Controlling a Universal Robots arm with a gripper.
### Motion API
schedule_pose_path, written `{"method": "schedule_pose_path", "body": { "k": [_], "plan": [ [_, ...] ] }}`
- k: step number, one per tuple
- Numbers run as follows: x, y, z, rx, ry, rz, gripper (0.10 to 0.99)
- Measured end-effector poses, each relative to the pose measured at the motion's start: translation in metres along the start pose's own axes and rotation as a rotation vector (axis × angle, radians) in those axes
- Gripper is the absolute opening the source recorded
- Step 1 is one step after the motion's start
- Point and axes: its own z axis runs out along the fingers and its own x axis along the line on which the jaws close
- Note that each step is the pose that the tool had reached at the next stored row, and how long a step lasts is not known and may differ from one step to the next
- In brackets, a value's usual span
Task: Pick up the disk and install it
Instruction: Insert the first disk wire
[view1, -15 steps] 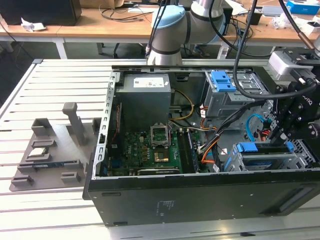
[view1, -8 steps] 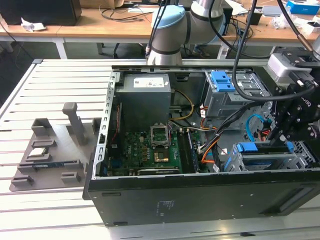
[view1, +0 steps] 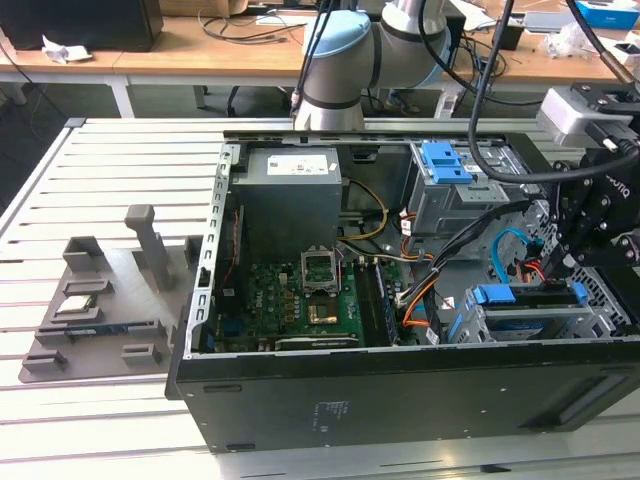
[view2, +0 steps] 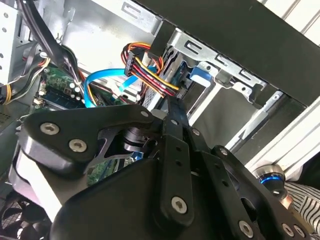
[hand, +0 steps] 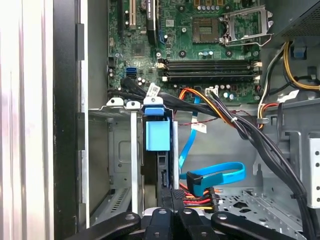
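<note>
The disk (view1: 530, 297), a silver drive in a blue caddy, sits on edge in the lower drive cage (view1: 520, 325) at the exterior view's right, inside the open computer case. In the first wrist view its blue caddy tab (hand: 157, 135) shows between the cage rails. My gripper (view1: 572, 282) hangs over the cage. Its fingers are shut together, with their tips (hand: 172, 194) at the disk's connector end beside the red-yellow-black power plug (hand: 197, 200). In the second wrist view the shut gripper (view2: 172, 107) points at the disk's (view2: 169, 62) edge, beside the plug.
Blue data cables (hand: 215, 175) and black cable bundles (hand: 240, 125) run close by the cage. The motherboard (view1: 310, 290) and power supply (view1: 292, 195) fill the case's left. An upper cage holds a blue bracket (view1: 447, 160). A grey fixture (view1: 100, 310) lies outside on the slatted table.
</note>
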Motion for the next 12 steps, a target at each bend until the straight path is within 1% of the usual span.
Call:
{"method": "schedule_pose_path", "body": {
  "k": [2,7,12],
  "plan": [
    [-0.0009,0.0005,-0.0092,0.0,0.0,0.0,0.106],
    [-0.0016,0.0011,-0.0237,0.0,0.0,0.0,0.106],
    [-0.0015,0.0013,-0.0292,0.0,-0.0002,0.0,0.106]
  ]
}}
